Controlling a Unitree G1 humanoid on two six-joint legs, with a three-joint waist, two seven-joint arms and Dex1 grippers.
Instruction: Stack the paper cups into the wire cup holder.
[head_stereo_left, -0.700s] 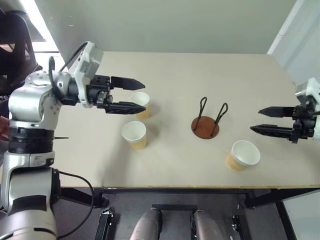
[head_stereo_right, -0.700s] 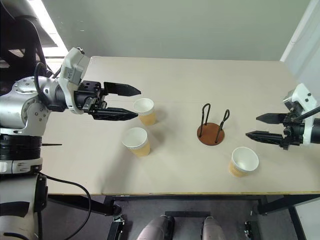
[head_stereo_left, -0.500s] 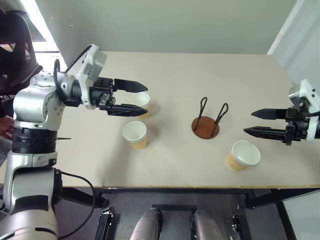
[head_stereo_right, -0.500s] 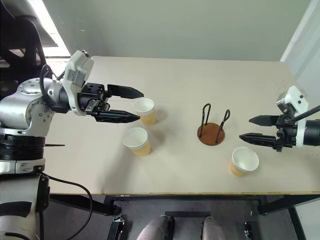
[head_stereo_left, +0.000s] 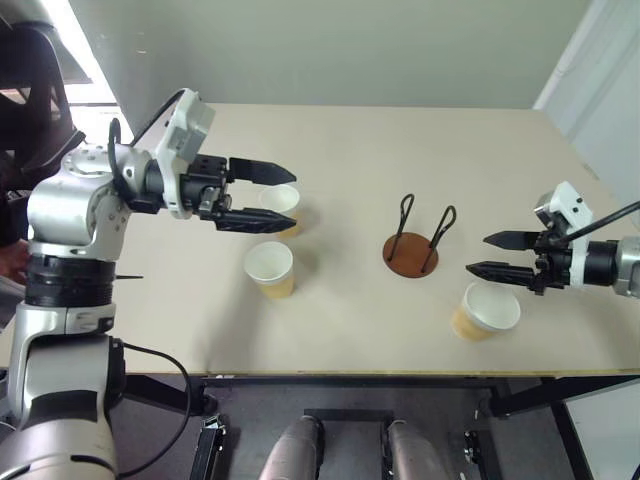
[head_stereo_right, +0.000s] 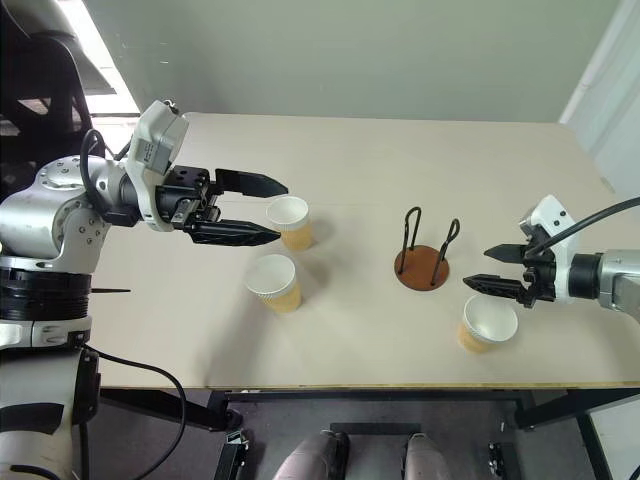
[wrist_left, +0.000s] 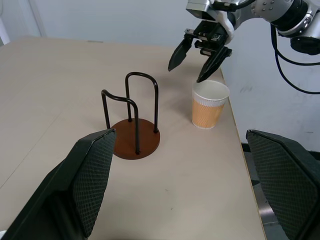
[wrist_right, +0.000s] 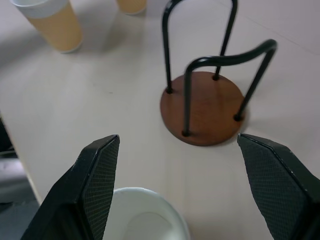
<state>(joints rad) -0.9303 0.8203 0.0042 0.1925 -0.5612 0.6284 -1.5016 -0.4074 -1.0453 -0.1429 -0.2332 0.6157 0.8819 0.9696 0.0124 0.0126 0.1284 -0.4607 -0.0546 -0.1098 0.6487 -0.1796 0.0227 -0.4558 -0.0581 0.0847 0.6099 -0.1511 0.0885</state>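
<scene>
While both grippers (head_stereo_left: 275, 196) (head_stereo_left: 488, 255) gape empty, three paper cups (head_stereo_left: 269, 268) flank one wire cup holder (head_stereo_left: 413, 245).

Three paper cups stand upright and apart on the table, tan-yellow outside, white inside with rolled white rims. One cup (head_stereo_left: 281, 208) stands far on the left, a second cup (head_stereo_left: 270, 269) just nearer. The third cup (head_stereo_left: 486, 311) sits near on the right. The wire cup holder (head_stereo_left: 413, 243), a reddish-brown disc with two black wire loops, stands empty between them.
</scene>
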